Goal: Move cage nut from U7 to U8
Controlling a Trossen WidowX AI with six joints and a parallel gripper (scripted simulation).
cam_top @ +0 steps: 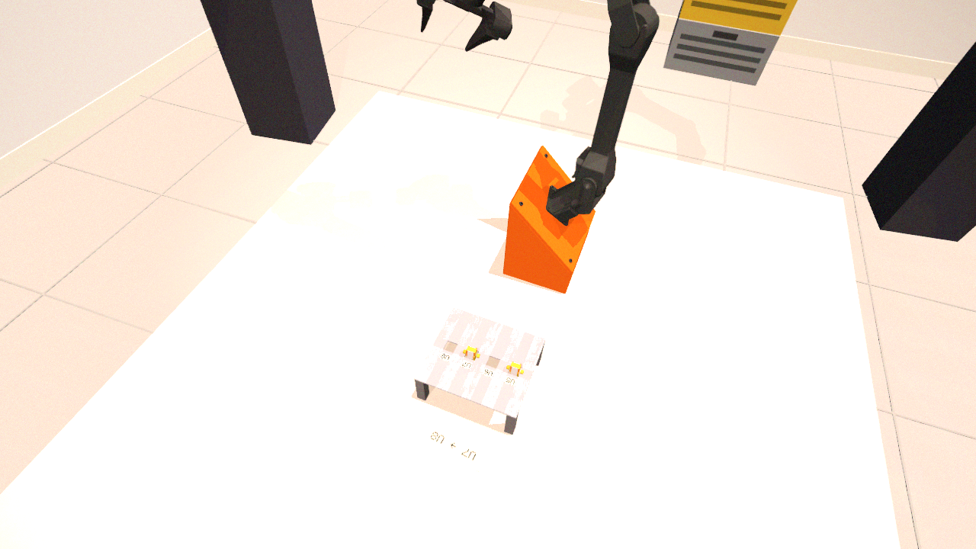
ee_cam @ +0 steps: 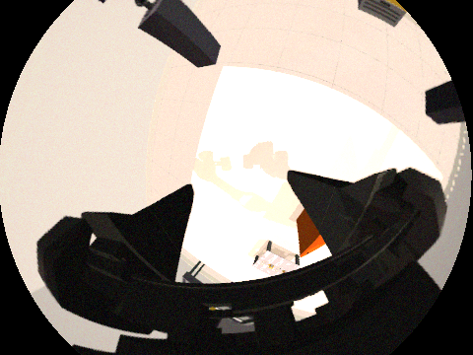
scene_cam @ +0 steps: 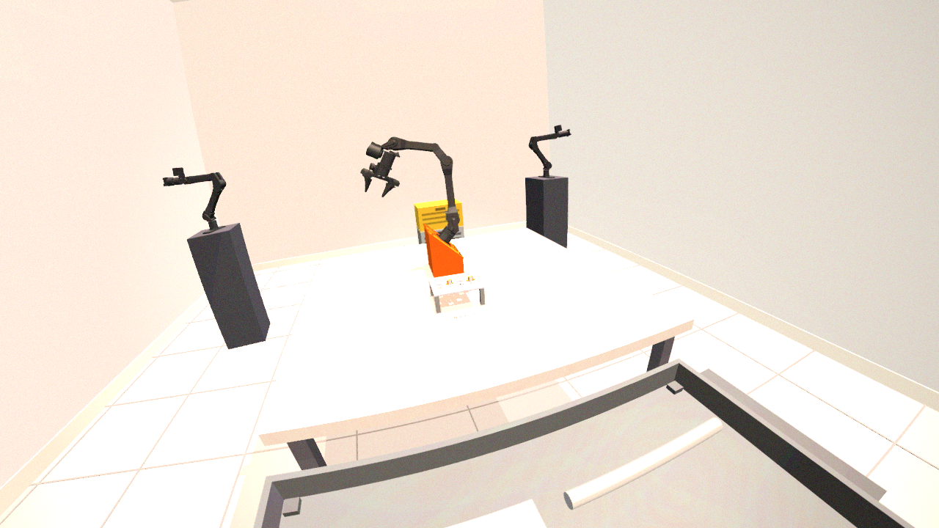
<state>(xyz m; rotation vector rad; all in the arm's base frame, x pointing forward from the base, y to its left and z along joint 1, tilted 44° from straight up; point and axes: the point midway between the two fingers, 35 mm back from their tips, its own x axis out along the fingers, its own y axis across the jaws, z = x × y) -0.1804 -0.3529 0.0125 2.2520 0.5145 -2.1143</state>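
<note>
Gripper (cam_top: 444, 40) (scene_cam: 376, 194) (ee_cam: 240, 179): fingers wide apart, nothing between them, up in the air well apart from the rail plate (cam_top: 470, 392) (scene_cam: 457, 286) (ee_cam: 272, 261). U7 cage nut (cam_top: 471, 352) sits at U7, beside open hole U8 (cam_top: 451, 346). Other nut (cam_top: 515, 368) at U5. Wing state under the plate: can't tell.

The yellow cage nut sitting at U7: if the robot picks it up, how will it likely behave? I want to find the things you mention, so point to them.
The cage nut (cam_top: 471, 352) looks very small beside the gripper (scene_cam: 378, 192), so it is probably light and easy to knock askew. Its side wings stick out, so it may catch on the rail plate (cam_top: 488, 391) rather than roll.
</note>
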